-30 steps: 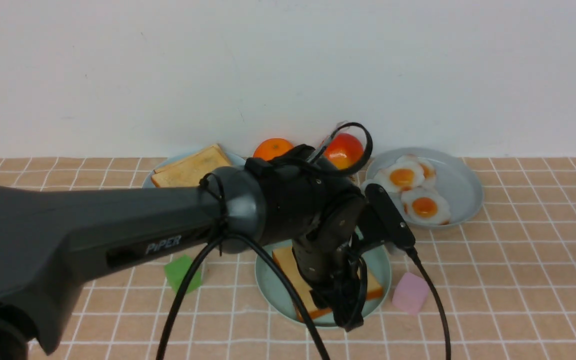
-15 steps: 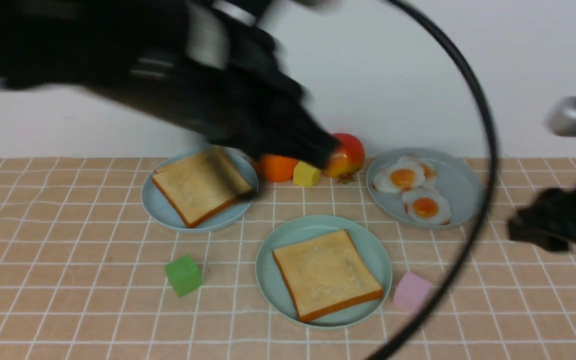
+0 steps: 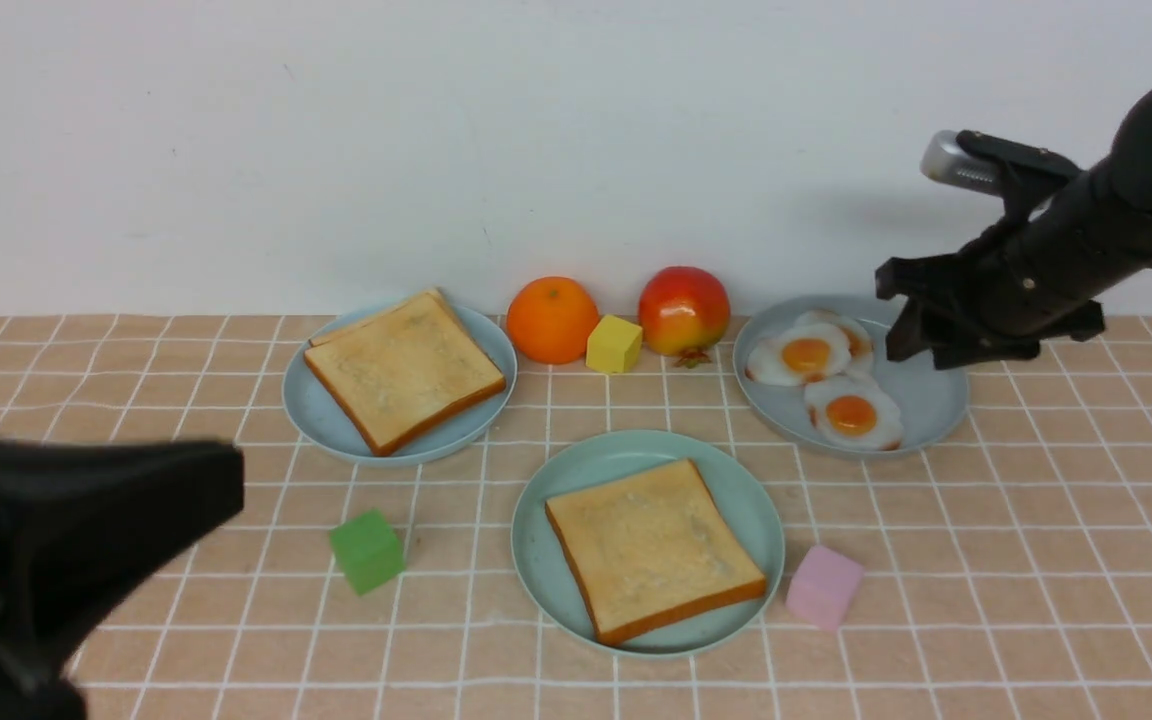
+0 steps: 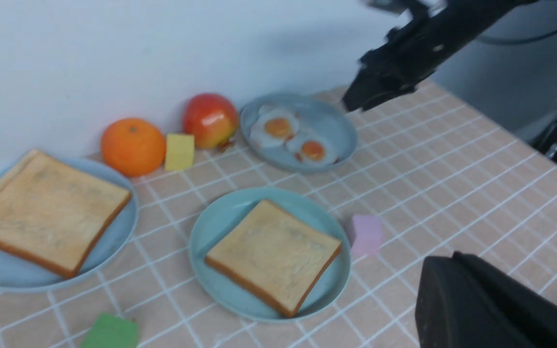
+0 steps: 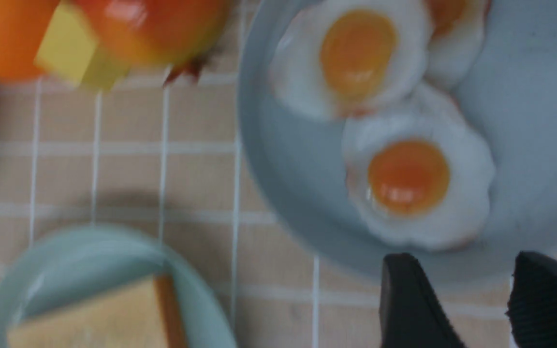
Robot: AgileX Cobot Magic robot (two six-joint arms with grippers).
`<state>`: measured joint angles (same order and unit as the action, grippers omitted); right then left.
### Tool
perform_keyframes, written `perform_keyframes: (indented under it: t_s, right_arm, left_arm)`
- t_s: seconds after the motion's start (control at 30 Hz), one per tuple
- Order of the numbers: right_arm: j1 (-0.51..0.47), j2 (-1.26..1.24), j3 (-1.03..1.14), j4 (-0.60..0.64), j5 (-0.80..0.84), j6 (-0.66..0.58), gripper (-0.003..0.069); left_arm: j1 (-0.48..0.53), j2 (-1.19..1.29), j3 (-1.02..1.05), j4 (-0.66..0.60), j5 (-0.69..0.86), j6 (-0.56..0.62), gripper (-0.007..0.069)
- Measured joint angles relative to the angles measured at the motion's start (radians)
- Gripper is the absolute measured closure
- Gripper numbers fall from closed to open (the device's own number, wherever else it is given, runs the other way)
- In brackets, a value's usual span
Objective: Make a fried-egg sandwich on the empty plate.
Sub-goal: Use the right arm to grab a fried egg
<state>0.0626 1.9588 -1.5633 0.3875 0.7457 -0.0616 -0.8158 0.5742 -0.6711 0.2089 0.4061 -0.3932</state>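
Note:
One golden toast slice [image 3: 652, 546] lies flat on the empty plate [image 3: 556, 480], the mint-green one at the table's middle. Further toast slices [image 3: 403, 368] are stacked on the pale plate [image 3: 311, 412] at the back left. Three fried eggs [image 3: 826, 382] lie on the pale plate [image 3: 926, 392] at the back right. My right gripper [image 3: 911, 335] hangs open just above that plate's right side; in its wrist view the right gripper [image 5: 464, 263] has nothing between its fingers, close to the nearer egg [image 5: 408, 180]. My left arm [image 3: 66, 540] is at the lower left, its gripper [image 4: 440, 263] shut and holding nothing.
An orange [image 3: 552, 318], a yellow block [image 3: 613, 344] and a red fruit [image 3: 684, 310] stand along the back wall between the two pale plates. A green cube [image 3: 367, 550] lies left of the mint plate and a pink cube [image 3: 823, 585] right of it.
My left arm has pulled back from over the mint plate to the lower left, and its gripper has shut. The toast stays on the plate. My right arm has come in over the egg plate.

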Motion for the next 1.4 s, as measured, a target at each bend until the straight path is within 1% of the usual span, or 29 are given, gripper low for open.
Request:
perform_keyframes:
  t_s: [0.23, 0.53, 0.83, 0.97, 1.1, 1.4]
  right_arm:
    - [-0.005, 0.065, -0.052, 0.082, -0.013, -0.065, 0.0344]
    - [-0.022, 0.119, -0.097, 0.115, -0.047, -0.066, 0.0344]
    - [-0.035, 0.292, -0.291, 0.149, 0.042, -0.066, 0.0343]
    - [-0.046, 0.339, -0.346, 0.206, 0.056, -0.066, 0.0343]
    - [-0.052, 0.37, -0.368, 0.246, 0.049, -0.066, 0.0343]
    - [-0.062, 0.413, -0.377, 0.264, 0.032, -0.066, 0.0343]
  left_arm:
    - [0.0, -0.015, 0.036, 0.001, -0.051, -0.006, 0.0638]
    - [0.0, -0.015, 0.036, 0.001, -0.055, -0.006, 0.0638]
    - [0.0, -0.015, 0.036, -0.006, -0.059, -0.006, 0.0638]
    - [0.0, -0.015, 0.036, -0.011, -0.06, -0.006, 0.0638]
    - [0.0, -0.015, 0.036, -0.011, -0.06, -0.006, 0.0638]
    - [0.0, -0.015, 0.036, -0.014, -0.06, -0.006, 0.0638]
